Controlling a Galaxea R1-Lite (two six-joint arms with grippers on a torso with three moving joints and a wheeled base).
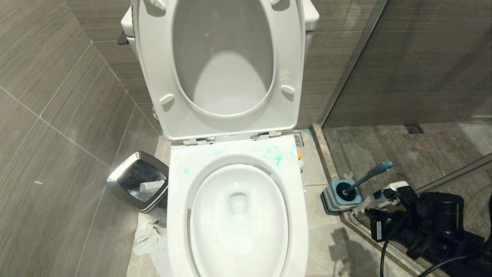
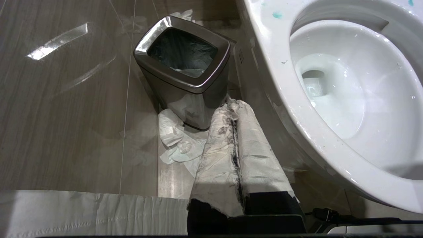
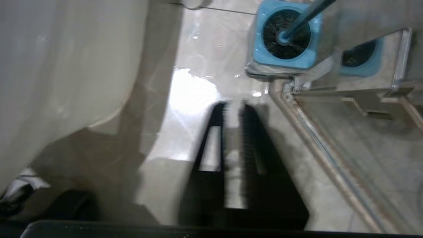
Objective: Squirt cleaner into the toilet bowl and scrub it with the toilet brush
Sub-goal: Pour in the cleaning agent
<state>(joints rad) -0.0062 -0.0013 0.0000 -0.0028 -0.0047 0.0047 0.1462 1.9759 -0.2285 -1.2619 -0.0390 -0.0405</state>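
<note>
Two grippers, neither holding anything. Right gripper (image 3: 233,109) hangs near the toilet brush (image 1: 369,177), fingers a narrow gap apart, likely lining up on the handle, which leans out of its holder (image 1: 340,196). Left gripper (image 2: 235,107) pressed closed, parked beside the toilet bowl (image 1: 238,207). Cleaner (image 1: 277,157) streaks the rim; bin (image 1: 139,181) stands clear.

Left gripper (image 2: 235,109): paper-wrapped fingers pressed together, holding nothing, pointing nearly level.
Right gripper (image 3: 233,109): 2 black fingers slightly parted, a narrow gap between, empty, pointing down.
Right arm (image 1: 430,227): low at right.
</note>
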